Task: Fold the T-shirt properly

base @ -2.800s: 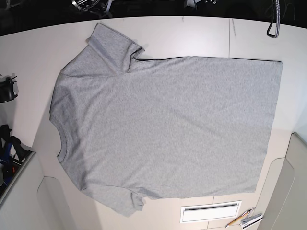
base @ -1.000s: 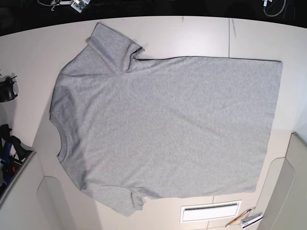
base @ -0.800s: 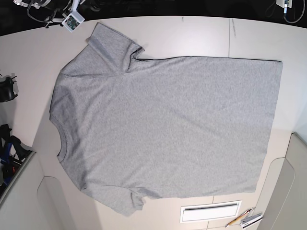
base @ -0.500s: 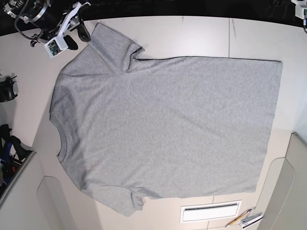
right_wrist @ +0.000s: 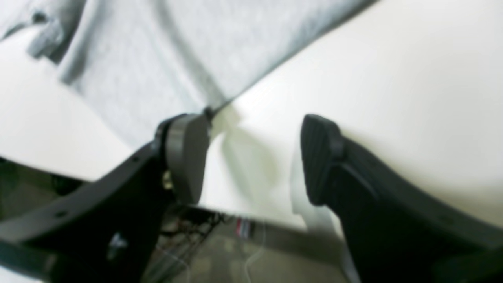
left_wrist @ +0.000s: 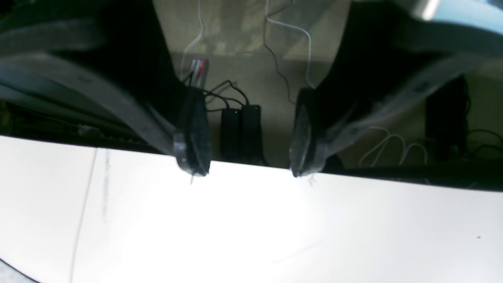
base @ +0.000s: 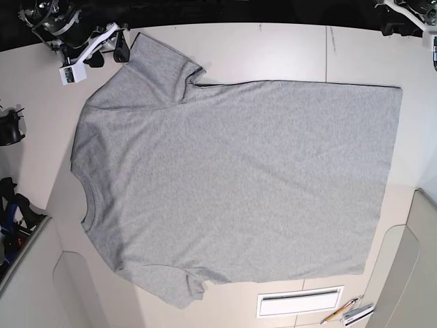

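T-shirt (base: 232,184) lay flat on table (base: 273,51). Right gripper (right_wrist: 251,157) gaped beside sleeve, apparently touching; left gripper (left_wrist: 245,165) gaped, empty.

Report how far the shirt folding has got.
Done: the T-shirt lies spread flat on the table, with no fold made. In hand: the right gripper, jaws open, is at the far sleeve's edge; the left gripper, also open, is over bare table. Left: every fold.
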Robot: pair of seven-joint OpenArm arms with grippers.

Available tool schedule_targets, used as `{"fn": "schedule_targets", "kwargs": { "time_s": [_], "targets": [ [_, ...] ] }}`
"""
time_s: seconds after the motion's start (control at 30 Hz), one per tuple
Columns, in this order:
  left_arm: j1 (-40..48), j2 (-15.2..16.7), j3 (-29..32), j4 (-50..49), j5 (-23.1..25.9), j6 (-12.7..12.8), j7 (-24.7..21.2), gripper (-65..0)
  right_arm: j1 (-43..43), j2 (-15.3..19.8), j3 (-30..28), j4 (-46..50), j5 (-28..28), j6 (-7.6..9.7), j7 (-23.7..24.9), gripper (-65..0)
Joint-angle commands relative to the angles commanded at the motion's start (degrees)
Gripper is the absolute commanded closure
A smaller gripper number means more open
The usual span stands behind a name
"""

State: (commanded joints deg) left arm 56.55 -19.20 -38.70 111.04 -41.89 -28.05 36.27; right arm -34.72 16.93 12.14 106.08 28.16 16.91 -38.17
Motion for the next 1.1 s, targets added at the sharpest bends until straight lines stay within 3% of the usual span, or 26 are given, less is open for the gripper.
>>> {"fn": "schedule_targets", "kwargs": {
  "time_s": [0.13, 0.2, 0.3, 0.5, 0.67, 0.83, 0.93, 1.1],
  "targets": [
    [-0.5, 0.0, 0.0, 0.0, 0.7, 1.9, -0.5, -36.4, 1.0, 0.0, -0.5, -1.2, 1.7, 0.76, -0.1, -37.5],
    [-0.5, 0.0, 0.0, 0.0, 2.2, 1.9, -1.9, -36.9, 1.0, 0.0, -1.8, -1.2, 2.6, 2.78, -0.9, -37.5],
    [-0.5, 0.0, 0.0, 0.0, 2.3, 1.9, -2.0, -43.9, 1.0, -1.3, -4.8, -1.2, 3.3, 2.91, -1.3, -37.5],
    [-3.3, -1.5, 0.0, -0.3, 2.3, 2.1, -1.7, -43.9, 1.0, -5.7, -8.2, -1.2, 2.0, 2.84, -1.3, -37.5],
    [-8.0, -4.7, 0.0, -4.1, 2.2, 2.1, -1.7, -43.9, 1.0, -5.9, -8.2, -1.2, 1.1, 2.84, -1.3, -37.5],
    [-15.7, -9.0, 0.0, -13.5, -0.5, 2.1, -1.7, -46.9, 1.0, -5.9, -8.2, -1.2, -0.5, 2.84, -1.3, -37.5],
    [-20.2, -11.4, 0.0, -20.4, -4.7, 1.8, -1.2, -47.4, 1.0, -5.9, -8.2, -1.2, -0.8, 2.84, -1.3, -37.5],
    [-25.6, -13.7, 0.1, -30.4, -8.8, 1.7, 0.1, -47.4, 1.0, -5.9, -8.2, -1.2, -1.0, 2.84, -1.2, -37.5]
  ]
}}
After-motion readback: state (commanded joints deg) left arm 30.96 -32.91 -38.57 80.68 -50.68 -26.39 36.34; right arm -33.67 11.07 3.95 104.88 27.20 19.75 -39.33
